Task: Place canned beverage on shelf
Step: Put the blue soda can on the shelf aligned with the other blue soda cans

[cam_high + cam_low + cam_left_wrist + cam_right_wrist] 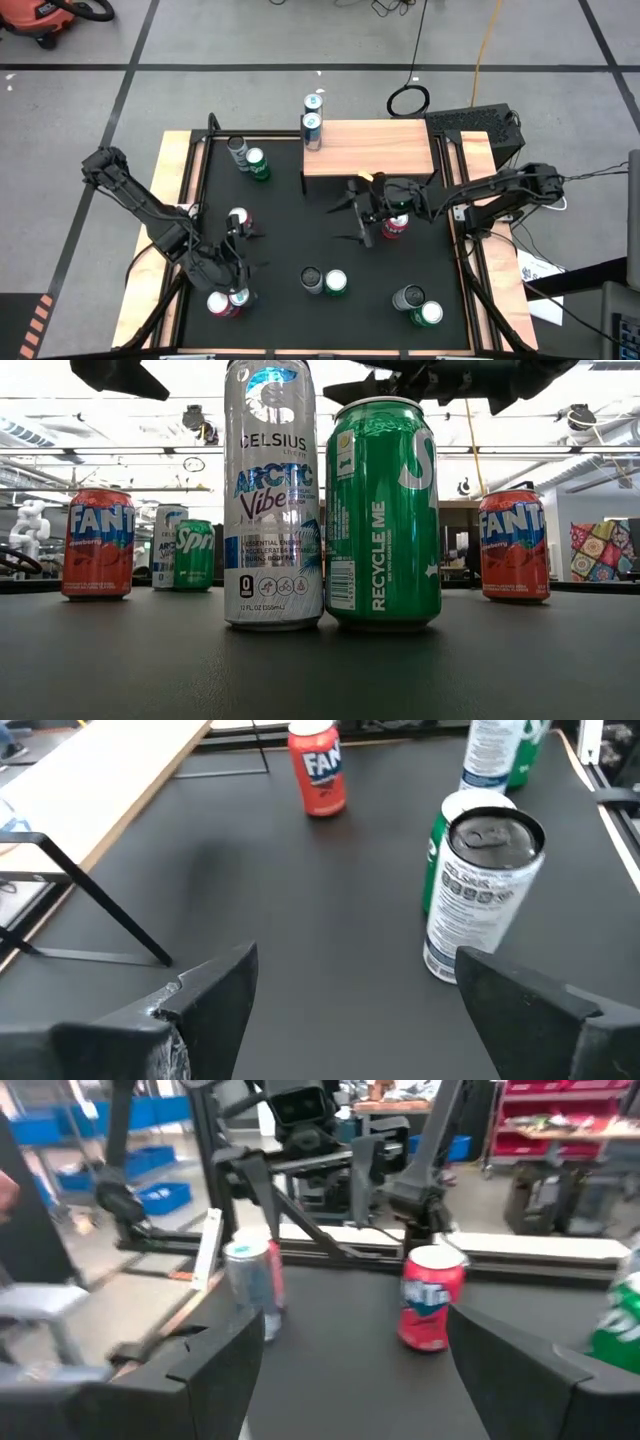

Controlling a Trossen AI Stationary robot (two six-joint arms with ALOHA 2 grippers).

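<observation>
My right pincer [358, 214] gapes wide beside the Fanta can [395, 225] on the worktop [290, 225] below the shelf [370, 146]; it's rigid, slick, probably heavy; I'd grip mid-wall.

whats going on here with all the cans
A two-armed robot is putting canned drinks onto the wooden shelf. Two cans already stand at the shelf's left end. The right gripper, fingers open, is just in front of the shelf beside a red Fanta can. The left gripper is open too, holding nothing.
</observation>
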